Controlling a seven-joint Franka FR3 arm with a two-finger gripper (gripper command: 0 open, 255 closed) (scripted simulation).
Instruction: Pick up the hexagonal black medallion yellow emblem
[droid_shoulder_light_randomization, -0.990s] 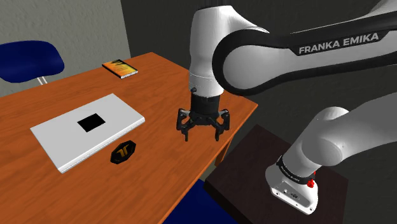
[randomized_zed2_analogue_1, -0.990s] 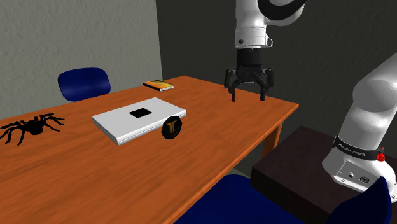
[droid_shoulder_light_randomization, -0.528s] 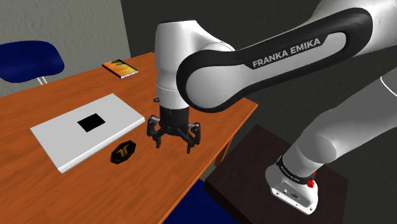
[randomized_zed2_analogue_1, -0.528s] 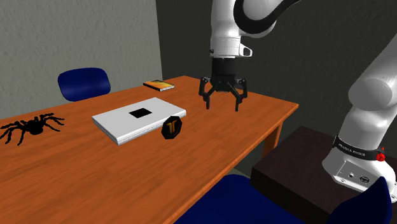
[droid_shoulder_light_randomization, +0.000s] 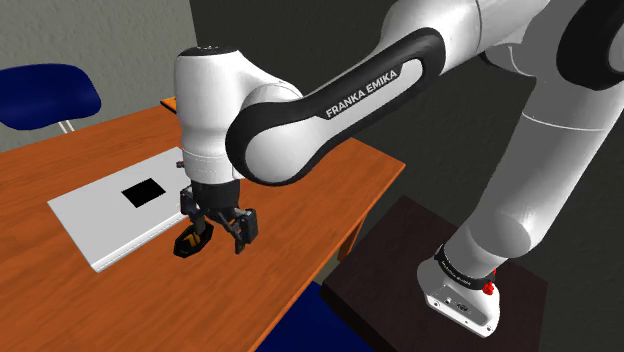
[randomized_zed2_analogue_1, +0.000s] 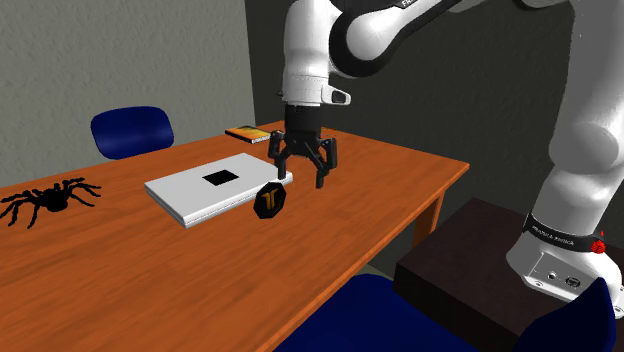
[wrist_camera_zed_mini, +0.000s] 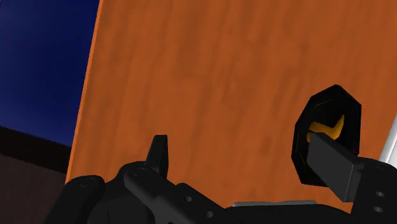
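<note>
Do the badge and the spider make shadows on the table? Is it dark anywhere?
Shoulder view: no shadow shows on the table under the badge, just even light. Second exterior view: none by the spider either; the wall behind the arm is darker. Wrist view: table evenly lit.

The shoulder camera looked steeply down from beside the stand (droid_shoulder_light_randomization: 395, 255) over the table (droid_shoulder_light_randomization: 290, 240), the second exterior camera viewed that same table and stand from lower and farther back, and the wrist camera looked along the gripper (wrist_camera_zed_mini: 237, 141), close above the tabletop
</note>
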